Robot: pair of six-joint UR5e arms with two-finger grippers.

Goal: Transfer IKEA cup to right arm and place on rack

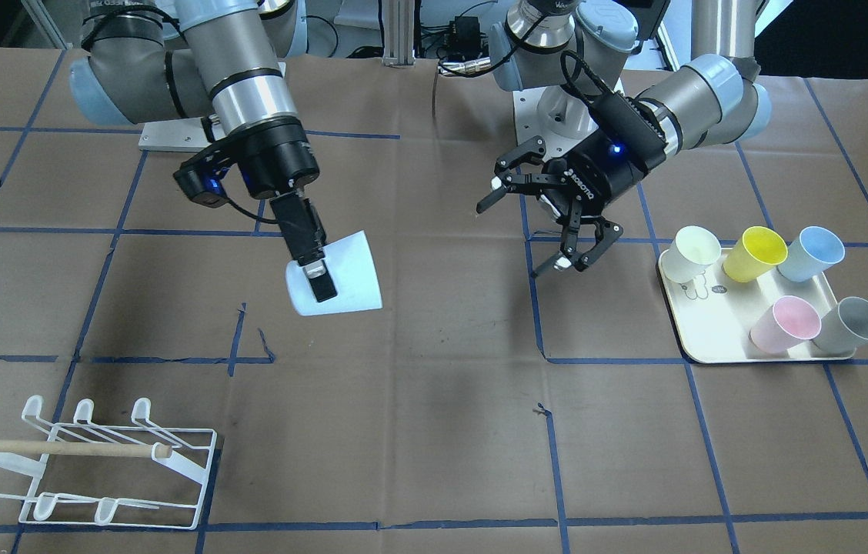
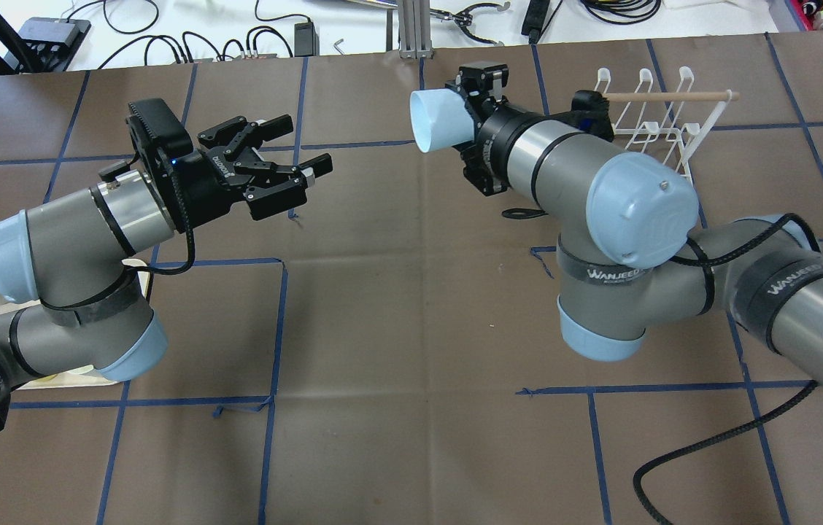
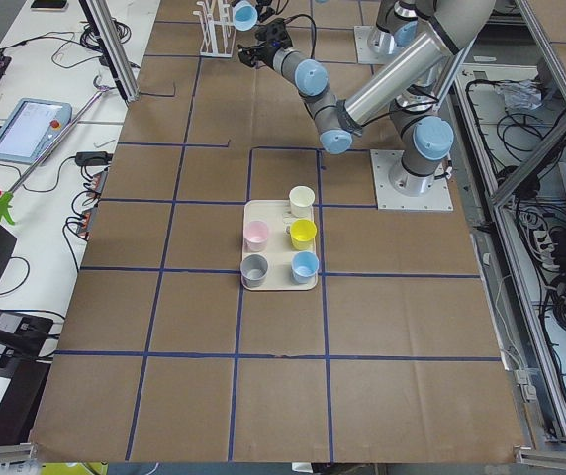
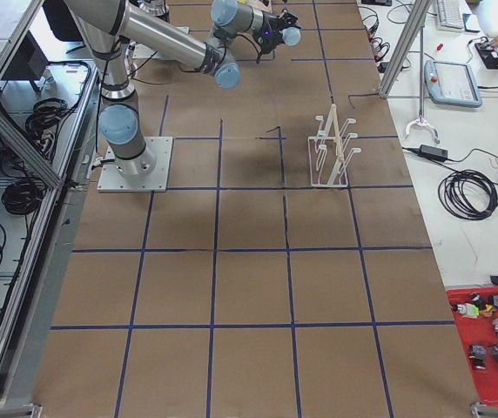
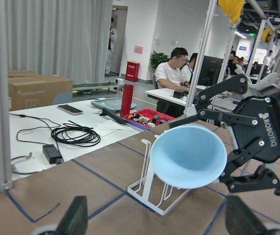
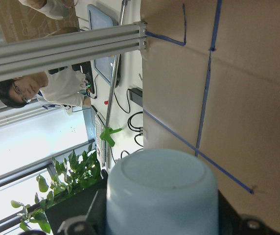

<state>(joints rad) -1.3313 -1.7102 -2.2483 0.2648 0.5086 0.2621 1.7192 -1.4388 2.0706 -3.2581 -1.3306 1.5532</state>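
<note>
Handover done, racking left.
Jaws of the right arm (image 1: pixel 245 92) pinch the pale blue IKEA cup (image 1: pixel 349 273) above the bench (image 1: pixel 434 431); jaws of the left arm (image 1: pixel 699 88) gape empty; white wire rack (image 1: pixel 57 447) sits at the cup's seven o'clock.

I'm working in a robotics lab inside an open office: brown paper-covered surface (image 1: pixel 434 431) gridded with blue tape, grey teach pendant tablet (image 3: pixel 28 130), coiled black cables (image 4: pixel 469 193), aluminium frame post (image 4: pixel 403 48), white-shirted man seated at desks (image 5: pixel 172 73).

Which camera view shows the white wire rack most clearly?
The exterior front-facing view: the rack stands whole and unblocked. Overhead, the right arm hides part. Side views show it small; the left wrist view, behind the blue cup.
</note>
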